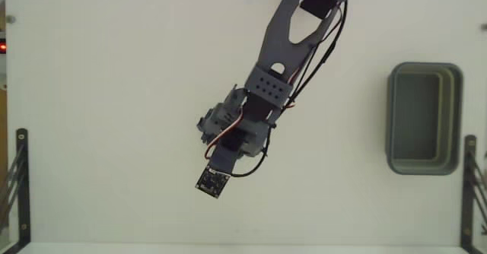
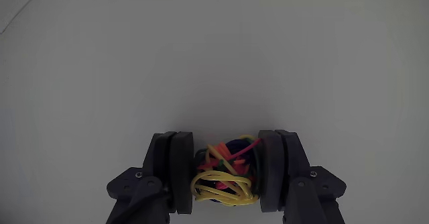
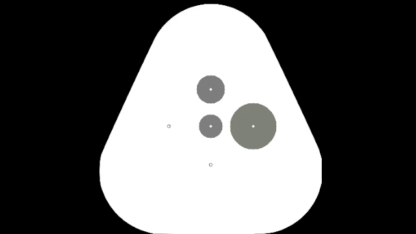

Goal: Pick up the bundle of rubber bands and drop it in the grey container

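In the wrist view the gripper [image 2: 226,177] is closed on the bundle of rubber bands [image 2: 224,174]: the two dark fingers [image 2: 175,172] press it from either side, narrow, with yellow, red and green loops bulging out between them. Behind the clump lies only bare pale counter [image 2: 214,56], and whether the bundle rests on that surface or has come clear of it cannot be told.

In the fixed view the arm [image 1: 283,45] reaches down from the counter's top edge toward the middle, and the small black circuit board [image 1: 212,181] shows at its tip; the clump itself is hidden under the arm here. The grey container [image 1: 453,117] sits well apart, close against the counter's right edge, its hollow showing nothing inside.

So the grasp looks made and the carry is the step in hand. The next move calls for lifting clear of the counter, swinging across to the right, and parting the fingers only once they hang over the hollow, inside the rim.
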Motion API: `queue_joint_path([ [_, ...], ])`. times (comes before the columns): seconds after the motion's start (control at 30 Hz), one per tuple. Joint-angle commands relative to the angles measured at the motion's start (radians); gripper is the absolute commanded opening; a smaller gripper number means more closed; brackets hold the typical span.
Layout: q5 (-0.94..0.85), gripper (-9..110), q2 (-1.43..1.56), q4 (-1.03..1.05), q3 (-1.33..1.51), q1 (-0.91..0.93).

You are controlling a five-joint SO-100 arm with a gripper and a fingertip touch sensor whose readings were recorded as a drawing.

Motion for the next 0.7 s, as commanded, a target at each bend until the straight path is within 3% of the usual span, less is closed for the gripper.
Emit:
queue_joint_path([
  [0.0,0.002,55,0.053,0.031,-0.067,0.023],
  [0.67,0.002,55,0.046,0.240,-0.283,0.023],
])
